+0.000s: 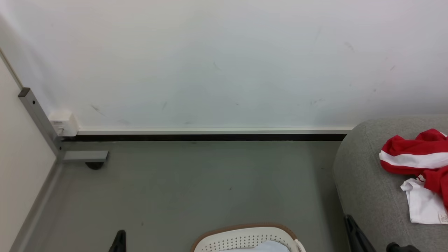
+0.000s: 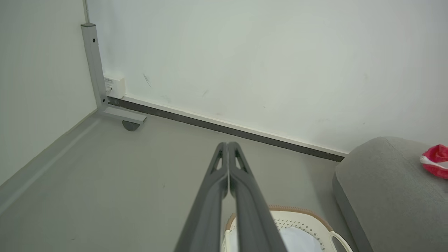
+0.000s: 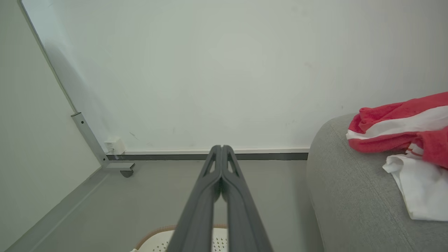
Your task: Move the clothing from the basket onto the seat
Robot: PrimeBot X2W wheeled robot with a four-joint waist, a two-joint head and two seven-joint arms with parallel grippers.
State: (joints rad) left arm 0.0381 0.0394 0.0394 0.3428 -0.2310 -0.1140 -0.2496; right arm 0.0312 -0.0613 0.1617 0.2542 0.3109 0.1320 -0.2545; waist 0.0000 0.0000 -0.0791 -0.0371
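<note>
1. Both sets of fingers were pressed tip to tip with nothing between them: the left fingers [image 2: 214, 189] and the right fingers [image 3: 206, 189] hung in the air over the near floor and touched nothing.
2. Between them stood the basket [image 1: 245, 226]. The part that showed held just its pale lining [image 1: 267, 246], with no red in it. Its near half was out of sight, so a garment left there could have been missed. Shut fingers sent down for it would have pushed the cloth instead of pinching it.
3. In the head view the right fingers sat just beside the flank of the seat [image 1: 367, 182]. A swing to the right would probably have scraped the upholstery.
4. Farther off, the clothing [image 1: 413, 154] lay bunched on top of the seat, red with a white band, and a white piece [image 1: 423, 204] trailed from it towards the near side. The heap sat back from the seat's rounded end. A snagging fingertip, or its own loose folds, might have dragged it down to the floor [image 1: 196, 182].
</note>
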